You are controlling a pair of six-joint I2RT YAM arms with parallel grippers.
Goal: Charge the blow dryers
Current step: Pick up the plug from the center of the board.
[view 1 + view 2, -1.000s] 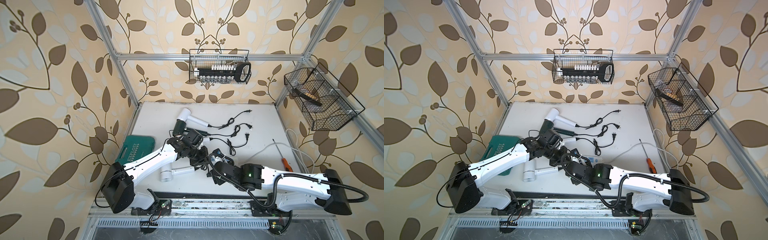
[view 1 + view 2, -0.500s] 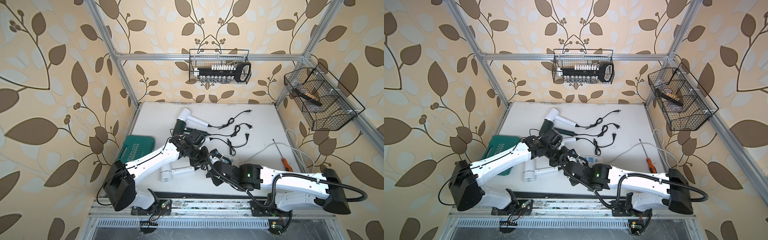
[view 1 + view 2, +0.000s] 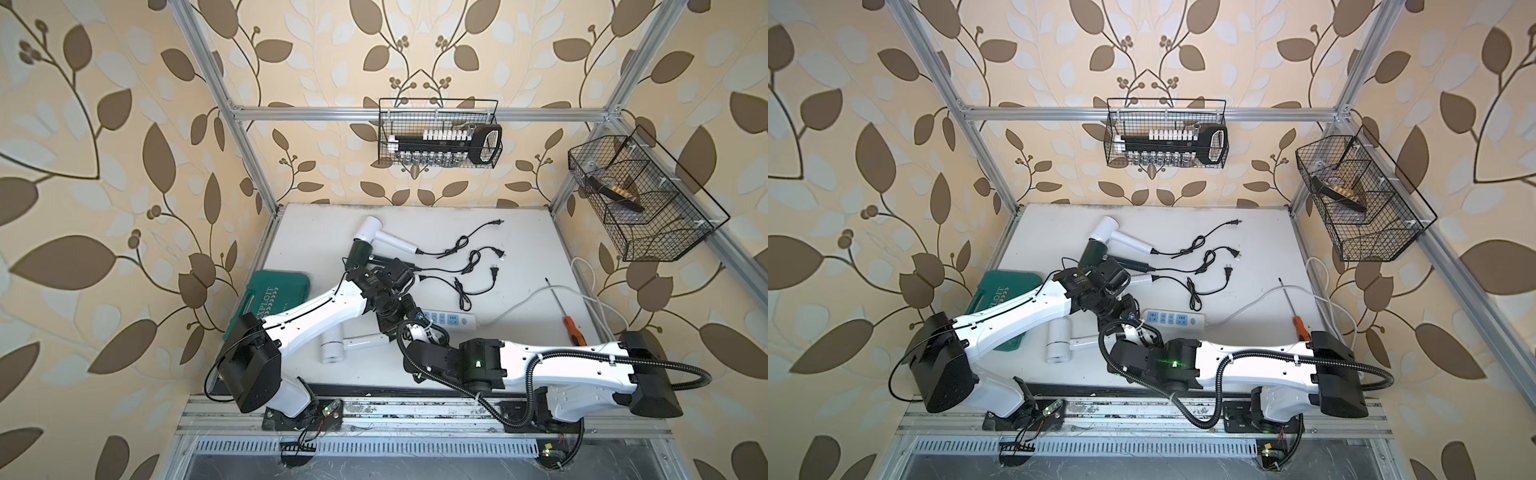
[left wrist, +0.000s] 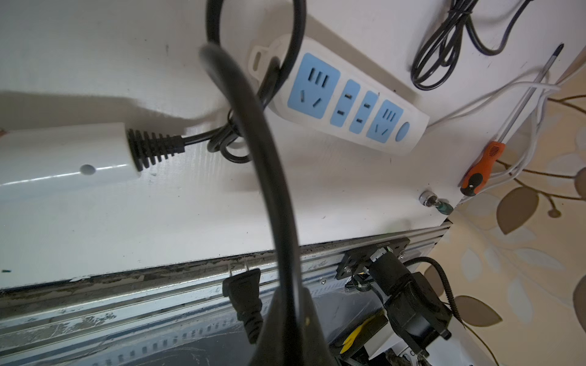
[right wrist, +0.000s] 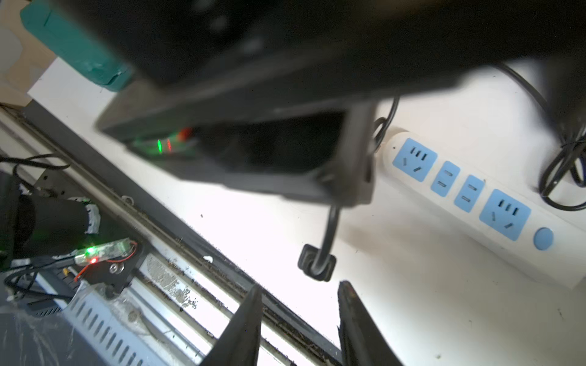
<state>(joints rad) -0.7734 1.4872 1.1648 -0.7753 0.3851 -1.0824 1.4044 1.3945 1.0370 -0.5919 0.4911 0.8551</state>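
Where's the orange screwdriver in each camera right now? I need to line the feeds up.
Top views: the orange screwdriver lies near the table's right edge, just beyond the right arm's base, in both top views.
Left wrist: the orange screwdriver lies beside the white cable, past the strip's button end.
Right wrist: not in it.
Shared landmark: the white power strip with blue sockets, seen in all four.

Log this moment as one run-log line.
left gripper: shut on black cord | plug: dangling free | right gripper: open, near plug | power strip: sockets empty
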